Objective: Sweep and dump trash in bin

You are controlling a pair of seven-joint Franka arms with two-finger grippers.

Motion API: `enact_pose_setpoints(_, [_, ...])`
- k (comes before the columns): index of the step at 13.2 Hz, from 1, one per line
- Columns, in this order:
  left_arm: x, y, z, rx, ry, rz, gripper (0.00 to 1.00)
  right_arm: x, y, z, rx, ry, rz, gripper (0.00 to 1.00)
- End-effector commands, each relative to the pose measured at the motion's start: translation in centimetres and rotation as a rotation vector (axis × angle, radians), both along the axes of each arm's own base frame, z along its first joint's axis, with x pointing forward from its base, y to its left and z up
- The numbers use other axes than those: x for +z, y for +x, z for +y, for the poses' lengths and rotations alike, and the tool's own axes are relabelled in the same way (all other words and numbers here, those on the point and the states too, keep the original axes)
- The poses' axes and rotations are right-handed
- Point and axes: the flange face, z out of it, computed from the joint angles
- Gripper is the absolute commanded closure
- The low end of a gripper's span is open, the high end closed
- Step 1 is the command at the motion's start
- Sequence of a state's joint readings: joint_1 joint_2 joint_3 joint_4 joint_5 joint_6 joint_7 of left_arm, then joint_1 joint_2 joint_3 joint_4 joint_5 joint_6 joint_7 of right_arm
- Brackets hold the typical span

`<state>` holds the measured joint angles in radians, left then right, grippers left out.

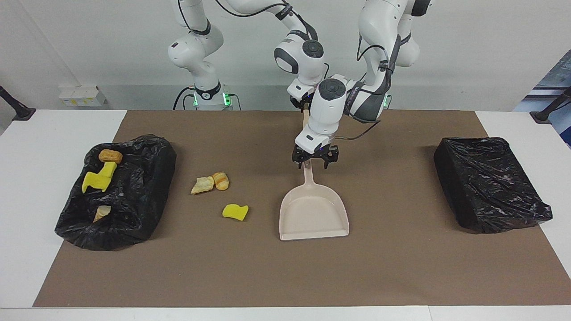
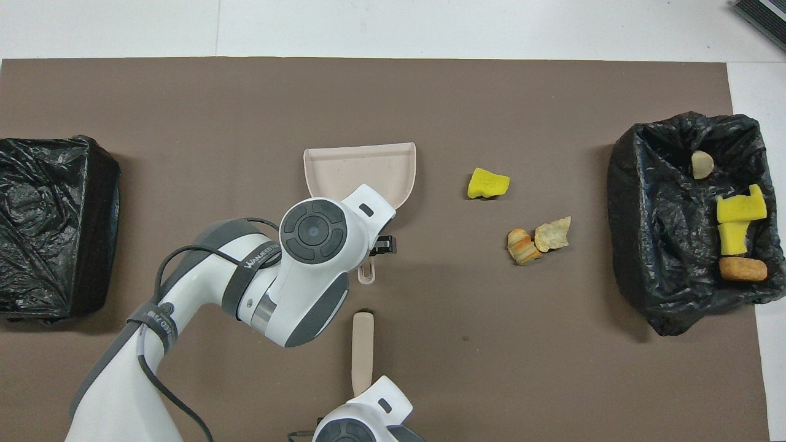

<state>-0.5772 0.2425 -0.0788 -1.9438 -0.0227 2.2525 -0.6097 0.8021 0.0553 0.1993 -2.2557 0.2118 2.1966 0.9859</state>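
Trash point(image 1: 203, 185): three loose on tabletop point(image 1: 26, 178) left of centre, two brown pieces point(image 1: 221, 180) abreast, one yellow chunk point(image 1: 235, 212) lying crosswise, four in left-edge black bag point(image 1: 147, 178); left tool point(image 1: 313, 164) spread astride dustpan handle point(image 1: 308, 171), right tool point(image 1: 303, 104) clenched on beige stick point(image 2: 362, 350).

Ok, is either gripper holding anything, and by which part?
The right gripper grips a beige stick by one end; the left gripper straddles the dustpan handle, open.
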Motion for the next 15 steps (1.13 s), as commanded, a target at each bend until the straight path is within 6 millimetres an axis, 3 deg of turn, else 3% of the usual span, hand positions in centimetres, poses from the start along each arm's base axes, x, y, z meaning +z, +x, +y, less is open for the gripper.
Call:
enact_pose_setpoints(1, [-0.4, -1.1, 0.2, -0.001, 0.010, -0.013, 0.18, 3.6, 2.3, -3.2, -0.080, -0.015, 0.023, 1.00])
enact_pose_setpoints(5, [-0.5, -1.7, -0.2, -0.021, 0.013, -0.011, 0.29, 7.6, 4.8, -8.3, -0.110, -0.067, 0.063, 1.00])
enact_pose_setpoints(7, [-0.5, -1.4, -0.3, -0.026, 0.006, -0.020, 0.44, 8.6, 6.6, -10.7, -0.086, -0.113, 0.089, 1.00])
enact_pose_setpoints(11, [-0.2, -0.6, 0.0, -0.029, -0.008, -0.042, 0.87, 8.0, 9.8, -14.1, -0.110, -0.158, 0.077, 1.00])
enact_pose_setpoints(13, [0.3, -0.1, 0.2, -0.036, -0.007, -0.044, 0.98, 7.4, 11.6, -16.3, -0.115, -0.195, 0.048, 1.00])
enact_pose_setpoints(15, [0.8, 0.3, 0.9, -0.103, 0.030, -0.066, 1.00, 6.7, 13.6, -19.3, -0.105, -0.205, 0.055, 1.00])
